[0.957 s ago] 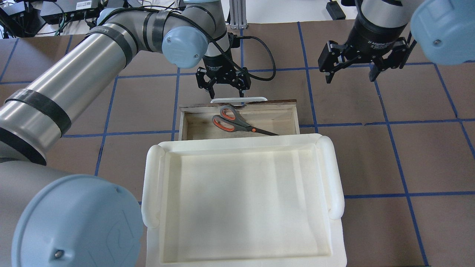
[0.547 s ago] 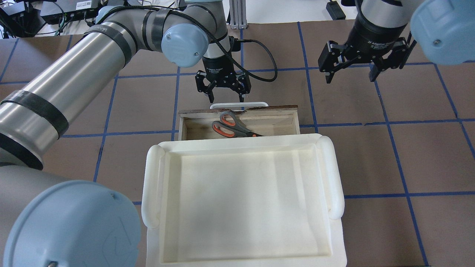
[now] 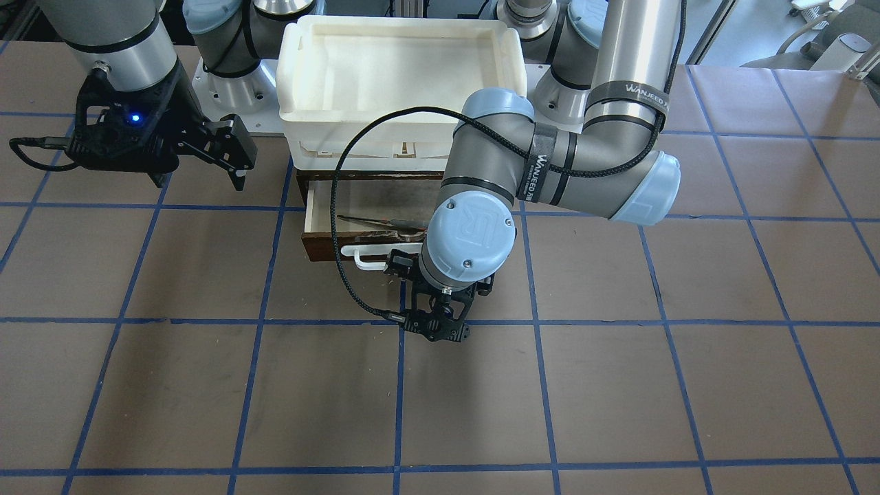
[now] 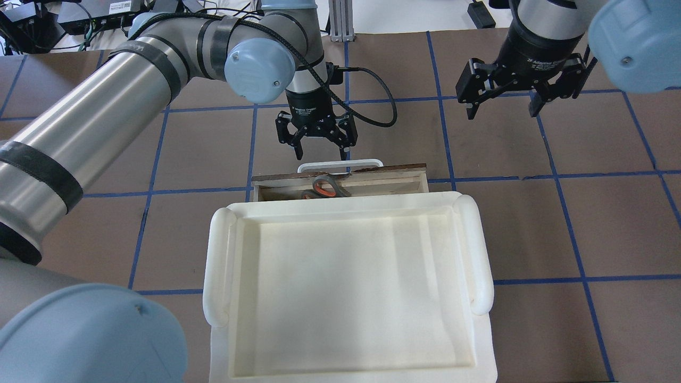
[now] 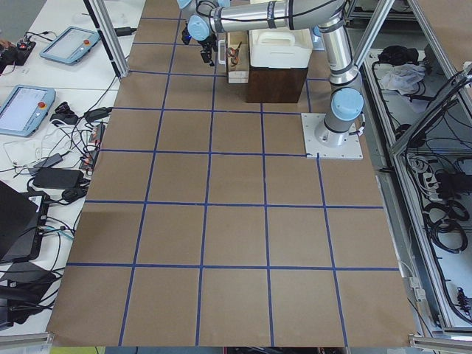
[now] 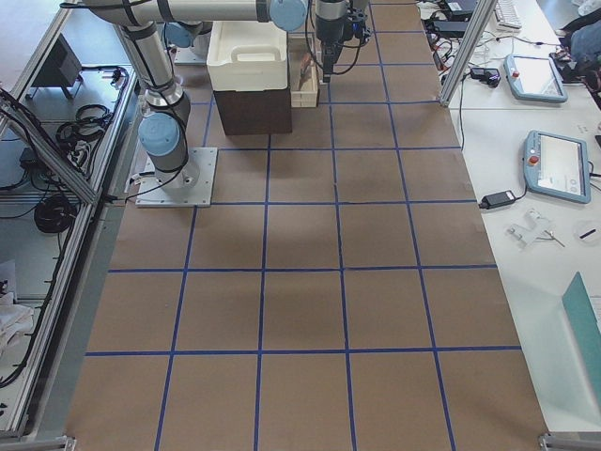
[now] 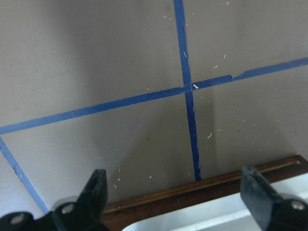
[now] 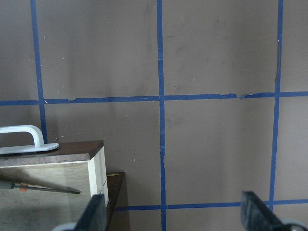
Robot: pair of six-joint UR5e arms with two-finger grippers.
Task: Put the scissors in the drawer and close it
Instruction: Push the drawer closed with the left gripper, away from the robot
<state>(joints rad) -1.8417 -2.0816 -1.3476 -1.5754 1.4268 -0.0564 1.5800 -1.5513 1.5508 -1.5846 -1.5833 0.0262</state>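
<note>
Pale plywood drawer [image 4: 396,182], with a dark brown front and white bar handle [image 4: 340,162], stands partly open below a matte white tray [image 4: 340,206]. The scissors [image 4: 325,187] lie inside, orange-lined loops showing. Left gripper [image 4: 322,155] hangs just beyond the handle, jaws wide, empty. Right gripper [image 4: 502,113] is likewise spread and empty, well aside. A black strap [image 3: 629,93] reads WANJEED. Brown table [image 4: 585,223] with a blue tape grid.
</note>
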